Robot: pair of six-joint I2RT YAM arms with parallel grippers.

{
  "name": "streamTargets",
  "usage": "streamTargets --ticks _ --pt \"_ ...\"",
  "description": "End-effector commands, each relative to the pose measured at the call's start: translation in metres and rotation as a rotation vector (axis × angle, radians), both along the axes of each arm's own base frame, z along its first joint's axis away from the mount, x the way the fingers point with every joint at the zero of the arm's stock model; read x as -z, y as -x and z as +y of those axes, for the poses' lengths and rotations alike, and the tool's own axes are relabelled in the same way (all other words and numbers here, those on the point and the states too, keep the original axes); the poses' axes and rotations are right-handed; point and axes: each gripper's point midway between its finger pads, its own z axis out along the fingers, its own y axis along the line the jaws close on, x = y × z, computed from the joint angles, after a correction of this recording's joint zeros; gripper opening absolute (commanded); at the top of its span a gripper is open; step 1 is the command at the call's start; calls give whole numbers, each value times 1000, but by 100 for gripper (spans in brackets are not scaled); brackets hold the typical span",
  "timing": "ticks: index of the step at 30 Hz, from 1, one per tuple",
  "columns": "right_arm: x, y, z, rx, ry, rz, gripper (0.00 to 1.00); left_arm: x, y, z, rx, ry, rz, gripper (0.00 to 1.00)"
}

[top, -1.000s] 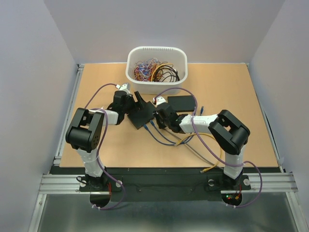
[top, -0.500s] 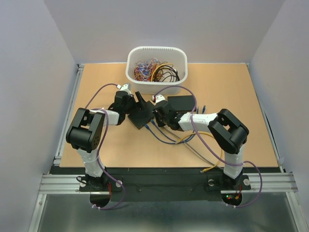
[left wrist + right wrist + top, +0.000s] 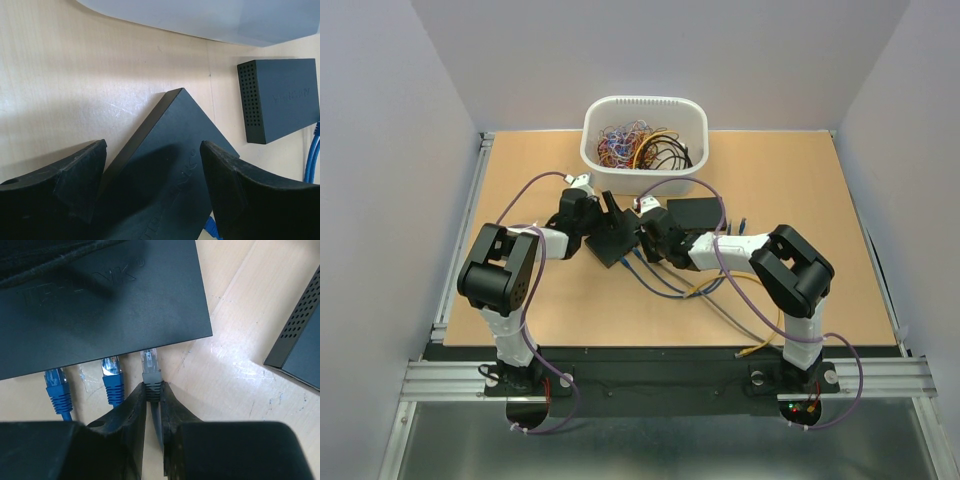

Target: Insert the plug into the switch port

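Pinching the plug (image 3: 150,365) by its grey boot, the right pincer (image 3: 152,390) is pressed tight on it. The clear tip is right at the switch (image 3: 100,300) edge, just beside two seated blue plugs (image 3: 112,375). The cable behind the boot is visible between the fingers, and it's grey like the boot.

The port can't be seen from this angle, and that's the danger. If the tip sits a touch off the opening, a push could jam it against the casing, twist it in that narrow grip, or simply shove the box away across the desk (image 3: 235,365).

Over on the far corner, the left pincer (image 3: 152,150) is spread wide, straddling the switch without clearly touching it. With nothing clamped there, I'd judge the box could slide or rotate away from the plug under load.
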Motion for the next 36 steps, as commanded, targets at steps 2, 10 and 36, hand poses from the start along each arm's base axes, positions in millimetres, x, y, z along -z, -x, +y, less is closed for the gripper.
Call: streamTargets --ticks 2,10,36 --pt "-51 -21 26 -57 -84 -134 0 4 19 -25 108 -2 22 83" --pt "-58 -19 29 -136 -56 -164 0 12 35 -58 184 -39 48 78" --pt "-75 20 5 -302 -29 -206 0 50 128 -106 329 -136 118 66"
